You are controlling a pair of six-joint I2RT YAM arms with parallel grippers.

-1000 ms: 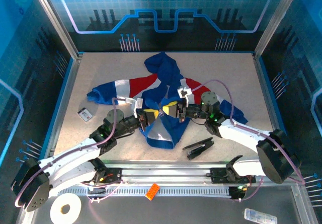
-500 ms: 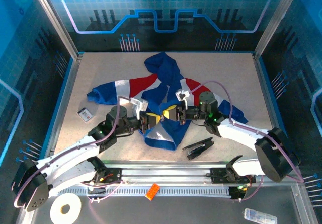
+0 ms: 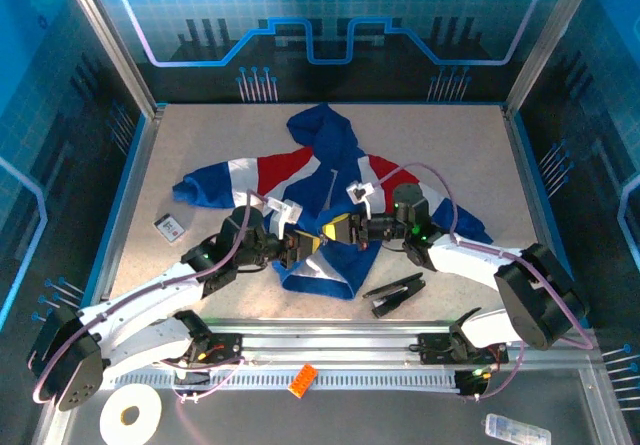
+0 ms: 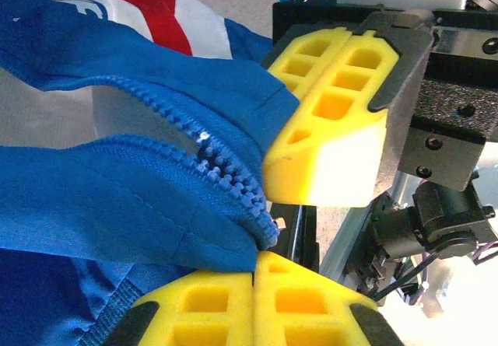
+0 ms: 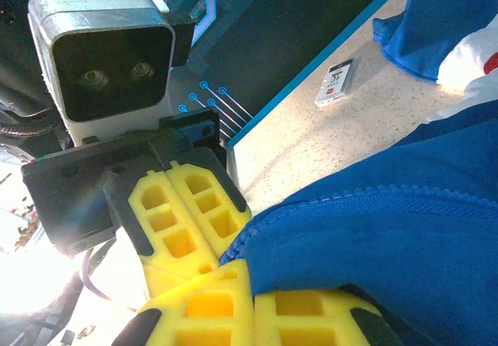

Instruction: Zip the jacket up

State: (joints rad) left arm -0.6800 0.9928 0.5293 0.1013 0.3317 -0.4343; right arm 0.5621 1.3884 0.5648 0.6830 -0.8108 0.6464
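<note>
Hidden at the centre of the overhead view, beneath the left gripper [image 3: 298,246] and right gripper [image 3: 333,231]: the lower front of the jacket [image 3: 325,175]. Too small to read there: the white marking on the chest, and the print on the small card [image 3: 168,227] at the left. Cut off by the bottom edge in both wrist views: the near yellow fingers [image 4: 202,307]. Cannot pick out a zipper pull among the teeth [image 4: 226,171] in the left wrist view. Washed out by glare: lower right of that view, lower left of the right wrist view.
</note>
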